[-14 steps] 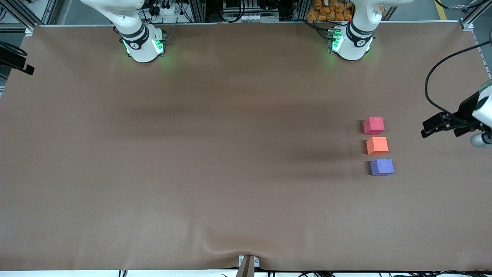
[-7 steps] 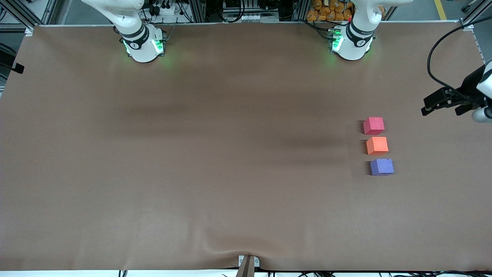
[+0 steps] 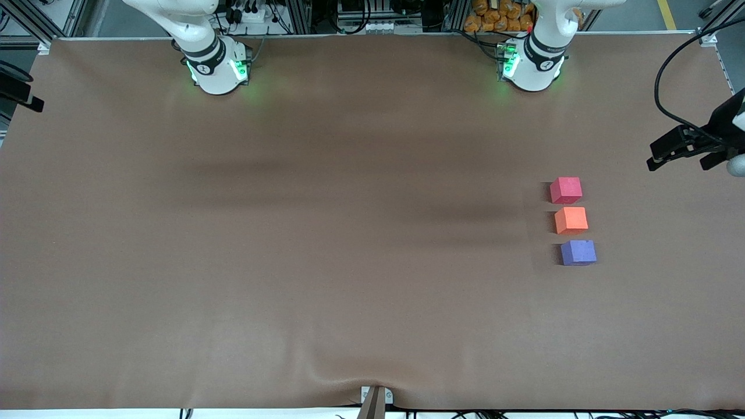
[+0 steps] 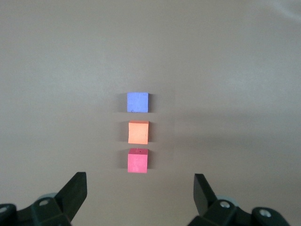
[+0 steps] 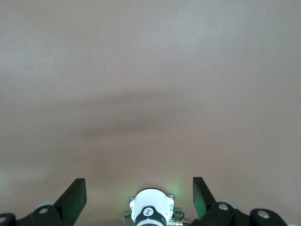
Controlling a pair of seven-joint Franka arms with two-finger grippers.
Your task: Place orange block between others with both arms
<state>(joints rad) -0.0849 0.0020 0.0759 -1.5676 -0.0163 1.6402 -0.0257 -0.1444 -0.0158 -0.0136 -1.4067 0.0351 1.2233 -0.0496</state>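
The right end effector (image 5: 139,197) hangs spread wide and empty over bare desk (image 3: 326,244) at its own arm's end, above its base (image 5: 150,214); that arm waits. At the left arm's end the red block (image 3: 566,190), orange block (image 3: 571,220) and purple block (image 3: 578,252) form a short row, each just apart; orange already sits between the others. The left end effector (image 3: 684,148), fully open and holding nothing, is up over the desk's edge beside the row and is the nearer one. No readable writing shows anywhere.
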